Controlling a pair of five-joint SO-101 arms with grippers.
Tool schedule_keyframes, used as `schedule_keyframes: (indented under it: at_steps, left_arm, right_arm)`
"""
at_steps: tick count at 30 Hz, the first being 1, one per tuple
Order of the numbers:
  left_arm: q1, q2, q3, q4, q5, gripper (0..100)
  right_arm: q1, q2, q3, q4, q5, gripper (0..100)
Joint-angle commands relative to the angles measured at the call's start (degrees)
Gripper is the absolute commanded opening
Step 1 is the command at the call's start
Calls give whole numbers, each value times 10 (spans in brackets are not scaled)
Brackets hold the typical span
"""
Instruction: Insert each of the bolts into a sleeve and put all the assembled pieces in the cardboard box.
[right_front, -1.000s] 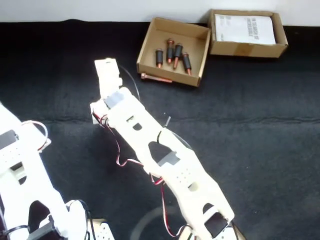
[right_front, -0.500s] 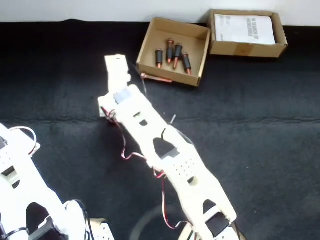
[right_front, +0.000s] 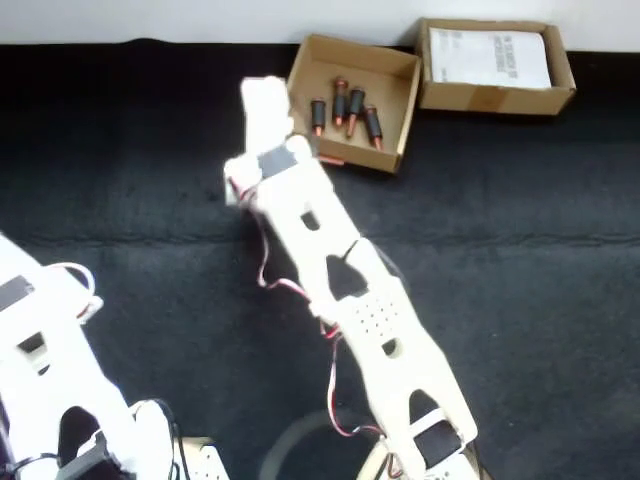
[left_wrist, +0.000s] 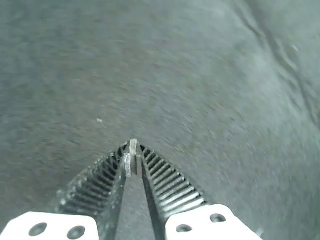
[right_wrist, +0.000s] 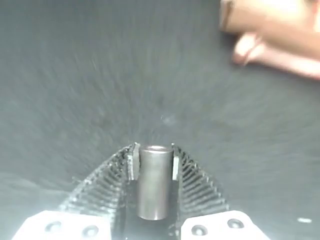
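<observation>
My right gripper (right_wrist: 152, 155) is shut on a grey sleeve (right_wrist: 152, 185) that points outward over the black cloth. A copper bolt (right_wrist: 285, 62) lies a little beyond it, off to one side. In the high view the right arm's wrist (right_front: 265, 105) hangs just left of the cardboard box (right_front: 408, 100). The bolt (right_front: 330, 160) peeks out from under the arm, by the box's front wall. Several assembled pieces (right_front: 345, 105) lie inside the box. My left gripper (left_wrist: 132, 156) is shut on nothing, low over bare cloth, and its arm (right_front: 40, 380) stands at the near left.
A second cardboard box (right_front: 495, 65) holding a printed sheet stands at the back right, touching the first. Black cloth (right_front: 520, 260) covers the table. Red and white wires (right_front: 262, 270) hang beside the right arm.
The right arm has swung away and to the right, from the middle left up to the box's left side, and its gripper has closed on the sleeve. The left arm has shifted slightly.
</observation>
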Motion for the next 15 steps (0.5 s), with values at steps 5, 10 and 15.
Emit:
schedule_keyframes:
  at_steps: [5, 10, 15]
  left_arm:
    - [133, 3, -25, 4, 71, 10]
    - [189, 73, -102, 7, 108, 15]
    - [225, 222, -263, 95, 160, 85]
  right_arm:
    - [44, -13, -312, 154, 60, 8]
    - [70, -89, -310, 213, 98, 7]
    - [83, -167, -306, 233, 134, 7]
